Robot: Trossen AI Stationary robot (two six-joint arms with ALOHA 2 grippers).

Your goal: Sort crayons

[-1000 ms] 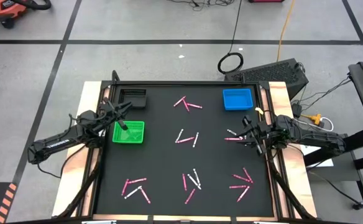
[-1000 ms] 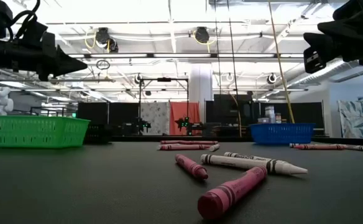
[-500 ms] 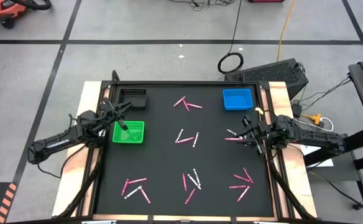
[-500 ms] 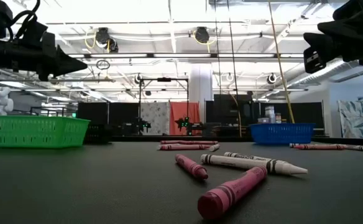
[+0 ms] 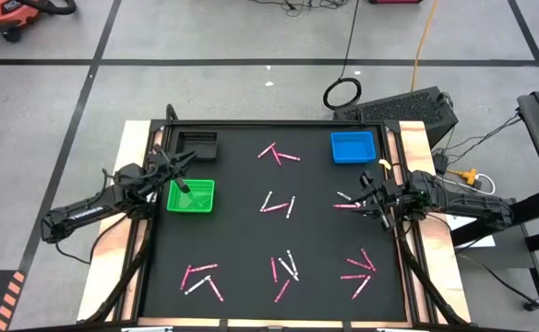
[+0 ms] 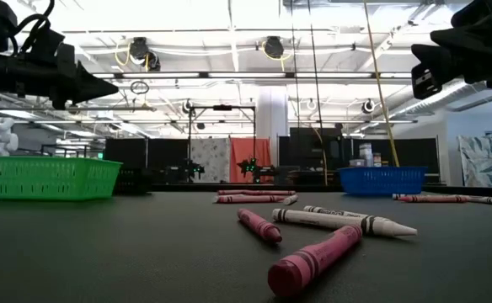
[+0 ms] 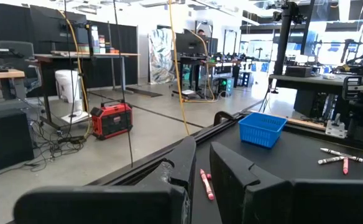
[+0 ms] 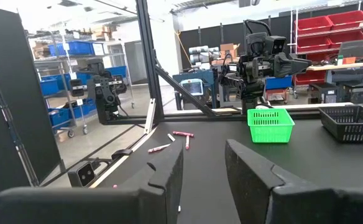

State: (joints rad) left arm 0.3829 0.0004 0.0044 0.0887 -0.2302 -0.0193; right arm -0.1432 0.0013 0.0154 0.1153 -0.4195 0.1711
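Observation:
Pink and white crayons lie flat on the black table (image 5: 242,231) in several loose clusters: far middle (image 5: 279,154), centre (image 5: 277,203), right (image 5: 348,200), near left (image 5: 201,278), near middle (image 5: 284,272) and near right (image 5: 360,270). In the low view, four lie closest to the camera (image 6: 313,259). My left gripper (image 5: 185,163) (image 7: 201,146) hovers level at the left edge, above the green tray's far rim, narrowly open and empty. My right gripper (image 5: 366,195) (image 8: 204,148) hovers level at the right edge beside the right cluster, open and empty.
A green tray (image 5: 190,195) stands at the left, a blue tray (image 5: 353,146) at the far right, and a black tray (image 5: 197,145) at the far left corner. A raised frame (image 5: 279,124) borders the table. A large black box lies beyond the far right edge.

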